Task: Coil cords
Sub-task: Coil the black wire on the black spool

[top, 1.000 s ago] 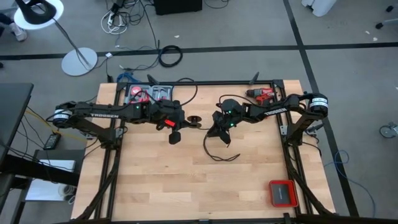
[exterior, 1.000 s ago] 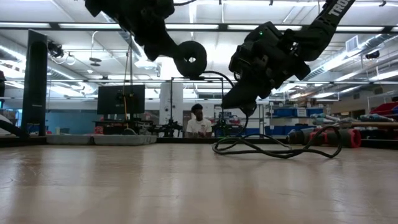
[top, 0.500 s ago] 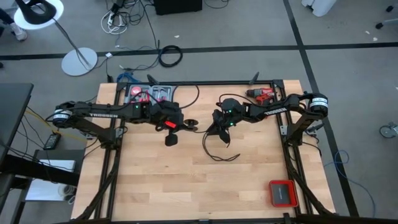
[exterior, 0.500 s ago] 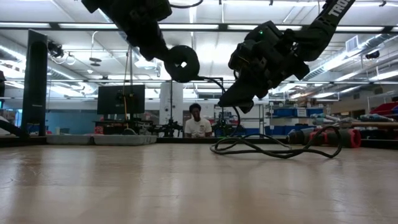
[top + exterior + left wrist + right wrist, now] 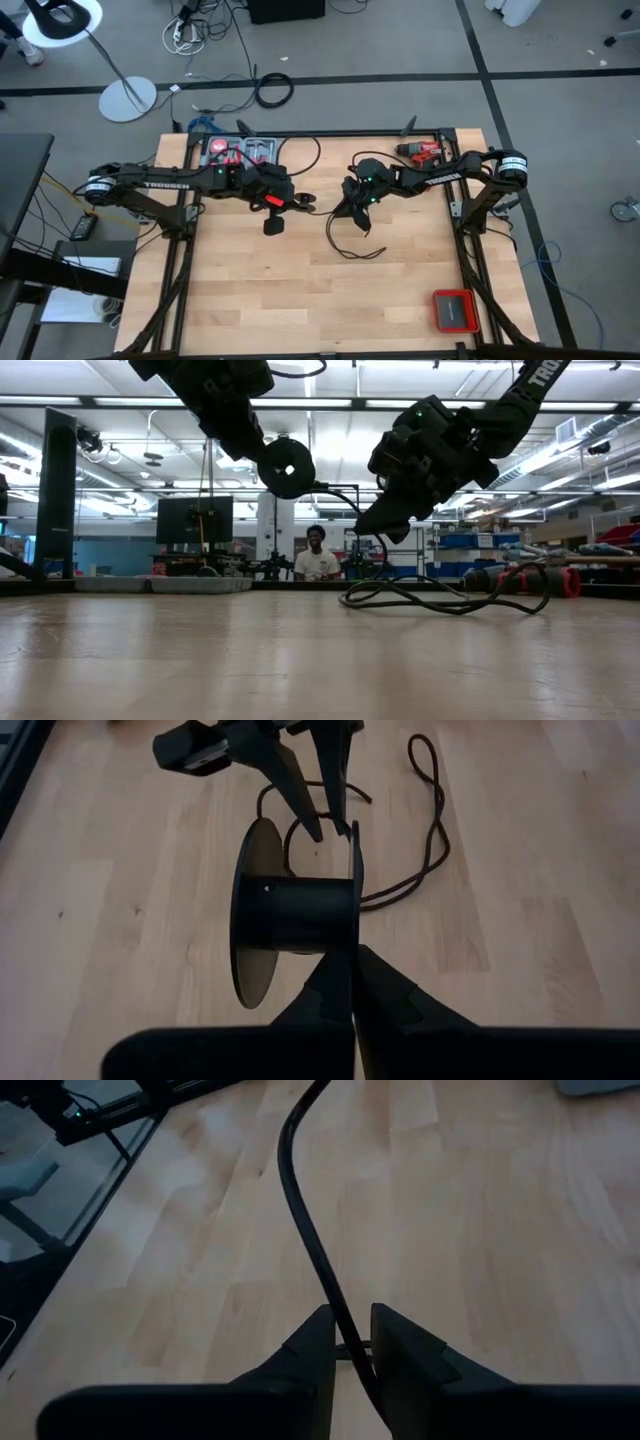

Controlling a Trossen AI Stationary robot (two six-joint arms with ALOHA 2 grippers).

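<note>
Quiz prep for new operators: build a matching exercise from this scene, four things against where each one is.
Things:
1. spool
2. cord
3. drill
4. red case

Places:
A. near right corner of the table
B. far right corner of the table
C. in the left gripper, off the table
D. between the right gripper's fingers

Pairs: 1-C, 2-D, 3-B, 4-A

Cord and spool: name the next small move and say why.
Probably carry the cord with the right gripper across to the bare spool. It runs between the fingers, while the left gripper is shut on the spool's flange.
</note>
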